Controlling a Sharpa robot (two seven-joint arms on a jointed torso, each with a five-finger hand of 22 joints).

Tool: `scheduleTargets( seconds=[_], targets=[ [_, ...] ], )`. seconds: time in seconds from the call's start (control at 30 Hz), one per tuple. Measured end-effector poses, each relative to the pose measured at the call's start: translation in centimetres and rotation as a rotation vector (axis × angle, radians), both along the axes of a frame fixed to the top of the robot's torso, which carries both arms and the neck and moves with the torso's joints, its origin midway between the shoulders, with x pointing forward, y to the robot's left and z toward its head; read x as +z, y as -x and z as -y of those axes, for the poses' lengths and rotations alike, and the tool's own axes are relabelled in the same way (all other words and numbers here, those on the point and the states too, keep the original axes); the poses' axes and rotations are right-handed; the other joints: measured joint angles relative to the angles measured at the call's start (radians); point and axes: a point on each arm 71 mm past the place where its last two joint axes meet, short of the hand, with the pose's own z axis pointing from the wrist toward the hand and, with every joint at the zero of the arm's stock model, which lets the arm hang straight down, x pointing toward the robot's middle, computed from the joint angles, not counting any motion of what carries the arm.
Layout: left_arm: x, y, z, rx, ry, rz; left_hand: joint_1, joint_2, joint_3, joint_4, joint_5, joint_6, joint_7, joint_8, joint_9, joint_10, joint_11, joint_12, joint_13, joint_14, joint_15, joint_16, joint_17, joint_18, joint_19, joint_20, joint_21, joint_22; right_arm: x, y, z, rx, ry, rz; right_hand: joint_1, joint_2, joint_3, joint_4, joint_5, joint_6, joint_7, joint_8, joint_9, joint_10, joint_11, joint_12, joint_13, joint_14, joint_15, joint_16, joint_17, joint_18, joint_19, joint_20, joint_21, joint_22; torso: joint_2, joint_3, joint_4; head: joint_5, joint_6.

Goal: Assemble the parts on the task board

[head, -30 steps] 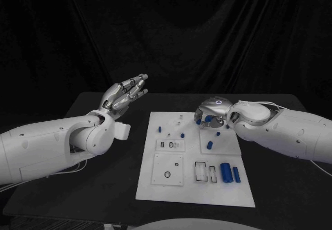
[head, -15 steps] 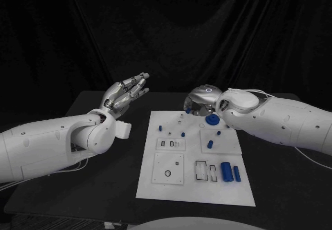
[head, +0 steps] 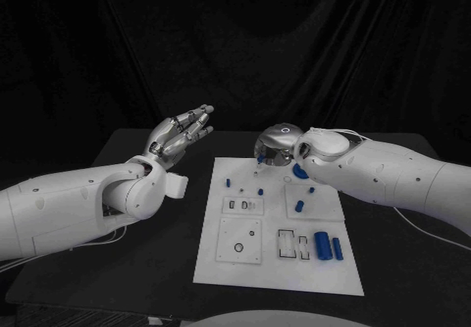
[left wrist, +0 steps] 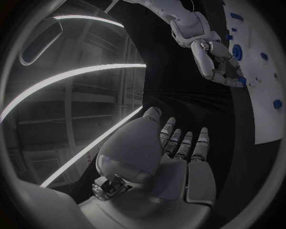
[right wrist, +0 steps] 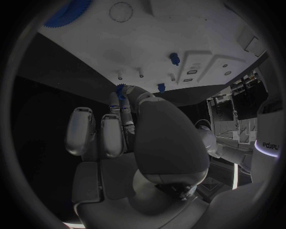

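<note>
The white task board (head: pixel 280 231) lies in the middle of the black table. My right hand (head: pixel 278 146) hovers over the board's far edge and pinches a small blue gear (right wrist: pixel 122 89) between thumb and fingertip. A larger blue gear (head: pixel 300 170) sits on the board just right of that hand, also seen as the gear (right wrist: pixel 66 12) in the right wrist view. My left hand (head: pixel 182 136) is raised off the table left of the board, fingers straight and apart, holding nothing. From the left wrist, the right hand (left wrist: pixel 214 59) shows above the board (left wrist: pixel 265 95).
Two blue cylinders (head: pixel 320 243) lie side by side at the board's near right. Small blue pegs (head: pixel 228 182) stand in the far half, others (head: pixel 297 204) further right. Bare black table (head: pixel 147 259) surrounds the board.
My right hand has moved left and toward the board's far edge, partly hiding the larger blue gear on the board. The left hand has stayed raised in place.
</note>
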Motion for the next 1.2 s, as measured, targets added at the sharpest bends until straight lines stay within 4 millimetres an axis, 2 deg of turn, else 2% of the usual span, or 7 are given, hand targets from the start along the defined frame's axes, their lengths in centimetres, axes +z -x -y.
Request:
scheduleTargets(
  seconds=[0.4,0.67,0.77,1.03,1.2],
  targets=[
    [0.0,0.0,0.1,-0.005,0.002,-0.001,0.0,0.0,0.003,-0.003,0.0,0.0,0.0,0.0,0.0,0.0,0.0,0.004,0.0,0.0,0.0,0.0,0.0,0.0,0.0,0.0,0.0,0.0,-0.8,-0.6,-0.3,-0.025,0.011,-0.008,0.0,0.0,0.004,-0.004,-0.008,-0.01,-0.003,-0.005,0.004,-0.007,0.007,-0.008,0.0,0.0,0.0,-0.004,-0.005,0.0,-0.004,0.004,0.0,-0.001,0.001,-0.0009,-0.0001,-0.001,0.002],
    [0.0,0.0,0.0,-0.006,0.003,-0.001,0.0,0.0,0.003,-0.003,0.0,0.0,0.0,0.0,0.0,0.0,0.0,0.004,0.0,0.0,0.0,0.0,0.0,0.0,0.0,0.0,0.0,0.0,-1.1,-0.7,-0.2,-0.035,0.02,-0.015,0.0,0.0,0.007,-0.007,-0.012,-0.015,-0.001,-0.01,0.005,-0.011,0.011,-0.008,0.0,0.0,0.0,-0.009,-0.012,0.0,-0.006,0.006,-0.004,-0.005,0.0,-0.0011,-0.0007,0.0,-0.002],
    [0.0,0.1,0.0,-0.006,0.003,-0.001,0.0,0.0,0.003,-0.003,0.0,0.004,-0.004,0.0,0.0,0.0,0.0,0.004,0.0,0.0,0.0,0.0,0.0,0.0,0.004,0.004,0.0,0.0,-1.2,-0.7,-0.3,-0.036,0.023,-0.02,0.0,0.0,0.007,-0.007,-0.012,-0.02,0.001,-0.01,0.005,-0.015,0.007,-0.012,0.0,0.0,0.0,-0.009,-0.017,0.0,-0.007,0.007,-0.004,-0.005,-0.001,-0.001,-0.0009,0.0,-0.002],
    [0.0,0.1,0.0,-0.007,0.004,-0.001,0.0,0.0,0.003,-0.003,0.0,0.007,0.0,0.0,0.0,0.0,0.0,0.004,0.0,0.0,0.0,0.0,0.0,0.0,0.004,0.004,0.004,0.0,-1.6,-0.9,-0.4,-0.044,0.033,-0.031,-0.005,0.005,0.009,-0.009,-0.016,-0.024,-0.002,-0.014,0.007,-0.018,0.011,-0.012,0.0,0.0,0.0,-0.014,-0.02,0.0,-0.007,0.007,-0.008,-0.005,-0.001,-0.0008,-0.0015,0.001,-0.002],
    [0.0,0.1,0.0,-0.008,0.005,-0.002,0.0,0.0,0.003,-0.003,0.0,0.007,0.0,0.0,0.0,0.0,0.0,0.004,0.0,0.0,0.0,0.0,0.0,0.0,0.004,0.004,0.004,0.001,-1.9,-1.0,-0.4,-0.053,0.038,-0.035,-0.005,0.005,0.009,-0.009,-0.023,-0.028,0.001,-0.019,0.008,-0.025,0.011,-0.016,0.0,0.0,0.0,-0.015,-0.023,0.0,-0.011,0.011,-0.008,-0.005,-0.001,-0.0007,-0.0019,0.001,-0.001]
  ],
)
